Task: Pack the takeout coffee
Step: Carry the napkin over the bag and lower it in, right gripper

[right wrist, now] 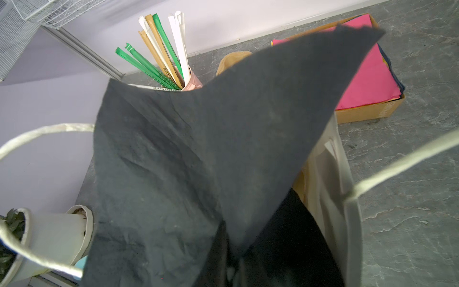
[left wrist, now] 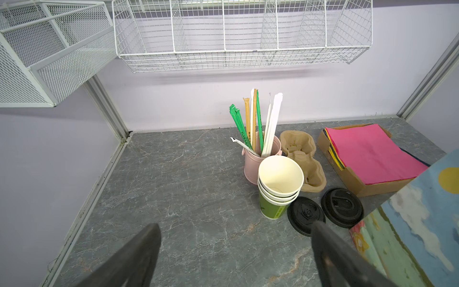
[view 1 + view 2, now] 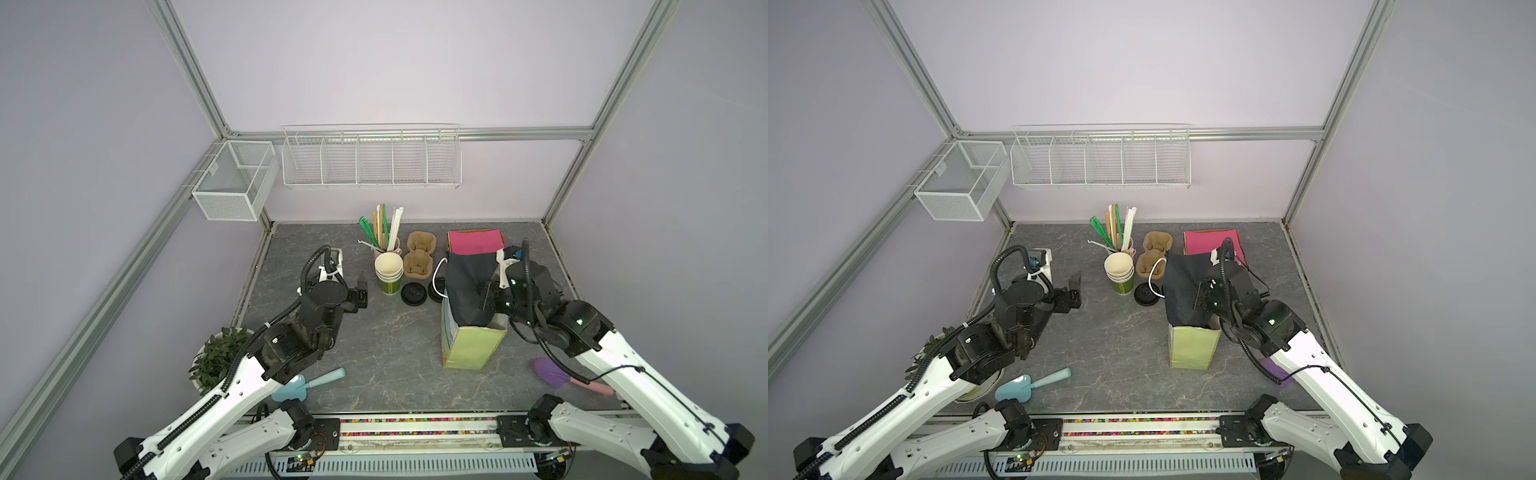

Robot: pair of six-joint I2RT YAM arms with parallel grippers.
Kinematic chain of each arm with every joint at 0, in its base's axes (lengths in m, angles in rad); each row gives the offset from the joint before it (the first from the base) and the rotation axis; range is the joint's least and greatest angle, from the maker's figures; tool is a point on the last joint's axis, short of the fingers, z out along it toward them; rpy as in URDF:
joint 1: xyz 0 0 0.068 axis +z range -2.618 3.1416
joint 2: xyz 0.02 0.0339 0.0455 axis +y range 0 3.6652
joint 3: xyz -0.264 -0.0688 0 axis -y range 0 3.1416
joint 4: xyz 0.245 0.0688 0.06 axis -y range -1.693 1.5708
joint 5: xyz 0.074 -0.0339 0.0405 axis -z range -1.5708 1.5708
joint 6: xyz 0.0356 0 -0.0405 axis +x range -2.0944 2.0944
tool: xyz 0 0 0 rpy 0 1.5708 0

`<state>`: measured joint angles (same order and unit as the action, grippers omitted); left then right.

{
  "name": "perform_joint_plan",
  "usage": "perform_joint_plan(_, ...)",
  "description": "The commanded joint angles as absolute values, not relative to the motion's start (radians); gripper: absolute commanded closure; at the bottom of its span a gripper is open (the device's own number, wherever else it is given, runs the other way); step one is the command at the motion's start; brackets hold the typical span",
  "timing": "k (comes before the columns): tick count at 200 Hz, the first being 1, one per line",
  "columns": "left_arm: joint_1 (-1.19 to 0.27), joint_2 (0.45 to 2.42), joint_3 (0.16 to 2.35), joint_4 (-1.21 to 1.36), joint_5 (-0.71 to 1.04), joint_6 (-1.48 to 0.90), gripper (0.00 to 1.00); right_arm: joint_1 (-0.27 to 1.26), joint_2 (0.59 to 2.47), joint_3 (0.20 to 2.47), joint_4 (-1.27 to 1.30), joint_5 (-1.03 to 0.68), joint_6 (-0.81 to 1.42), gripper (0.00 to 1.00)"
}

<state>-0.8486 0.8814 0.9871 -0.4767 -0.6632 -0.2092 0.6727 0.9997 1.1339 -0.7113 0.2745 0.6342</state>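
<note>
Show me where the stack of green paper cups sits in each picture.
In a top view: stack of green paper cups, centre.
In a top view: stack, left of centre.
Left wrist: stack beside black plastic lids.
Right wrist: not in it.
Landmark: pink bucket of wrapped straws behind.

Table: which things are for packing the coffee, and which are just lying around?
For the job: paper bag, dark tissue paper in it.
Lying about: stack of cups, loose lids, straws, plant, blue scoop, purple scoop.
</note>
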Motion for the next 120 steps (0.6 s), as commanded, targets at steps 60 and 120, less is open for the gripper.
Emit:
perform_joint_plan(60,-0.843,0.903,1.009,-0.494,-0.660,-0.216,0.06,0.682,1.022,1.324,-0.821,0.325,0.588,0.50)
perform_joint_plan(120,-0.843,0.916,1.009,-0.496,-0.665,-0.213,0.06,0.683,1.224,1.339,-0.739,0.196,0.570,0.58)
